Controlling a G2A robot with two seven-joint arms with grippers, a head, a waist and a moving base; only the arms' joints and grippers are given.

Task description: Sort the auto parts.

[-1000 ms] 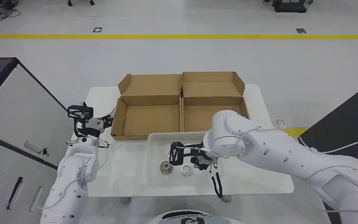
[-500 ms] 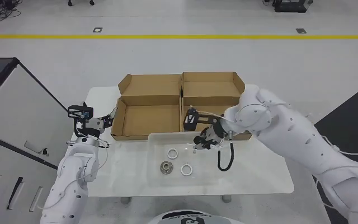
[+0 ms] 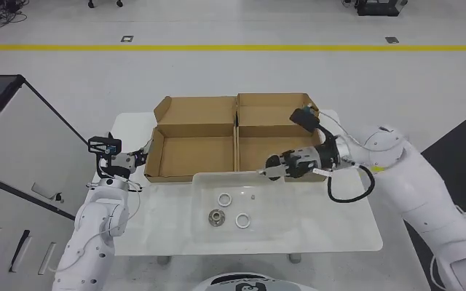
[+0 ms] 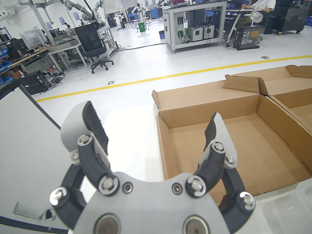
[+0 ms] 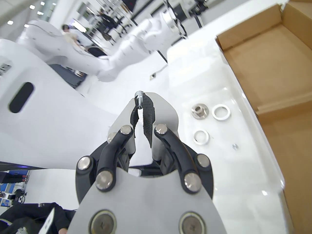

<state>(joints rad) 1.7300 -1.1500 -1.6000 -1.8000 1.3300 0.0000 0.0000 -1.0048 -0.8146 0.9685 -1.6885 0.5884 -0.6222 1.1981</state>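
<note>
My right gripper [image 5: 141,101] is shut on a small threaded bolt [image 5: 139,99] pinched at its fingertips. In the top view that gripper [image 3: 271,166] hovers over the far edge of the clear tray [image 3: 198,222], at the front wall of the right cardboard box [image 3: 255,149]. Left in the tray are a flanged metal hub [image 3: 215,216], two white rings [image 3: 226,198] [image 3: 242,220] and a tiny nut [image 3: 252,195]. My left gripper [image 4: 156,125] stands open with nothing in it, just outside the left box [image 3: 196,156].
Both cardboard boxes sit side by side at the back of the white table [image 3: 342,225], lids folded back, their floors bare. A black cable [image 3: 349,193] loops from the right arm over the table's right part.
The right arm has swung from over the tray's middle to the right and back, carrying the bolt up to the tray's far edge by the right box. The left arm has not moved.
</note>
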